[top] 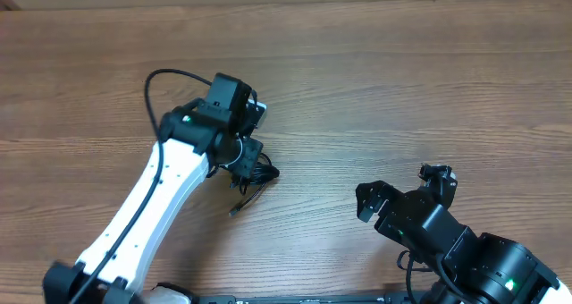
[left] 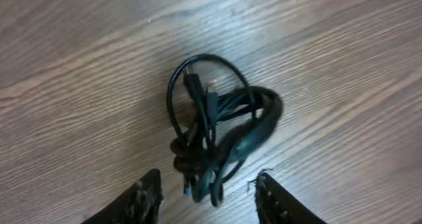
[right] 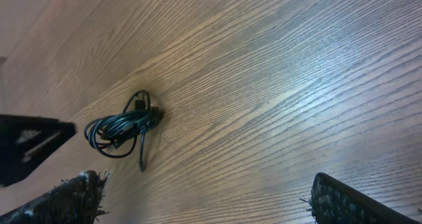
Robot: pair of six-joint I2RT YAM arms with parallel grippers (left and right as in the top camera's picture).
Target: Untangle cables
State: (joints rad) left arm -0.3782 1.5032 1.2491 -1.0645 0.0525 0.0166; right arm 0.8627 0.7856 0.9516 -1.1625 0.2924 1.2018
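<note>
Overhead: your left end effector (top: 243, 161) covers most of cables (top: 263, 173); only bit of bundle + loose tail show. Left wrist cam: pic blurred, can't count cords or sort plug ends; fingertips (left: 144, 196) cut by btm edge. Right wrist cam: right end effector (right: 208, 196) cut at btm too; dark shape (right: 30, 145) at left edge cropped, can't ID.

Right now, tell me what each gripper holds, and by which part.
Nothing is held. The left gripper stands open over the cables, which lie bundled on the table; the right gripper is open, well apart.
</note>
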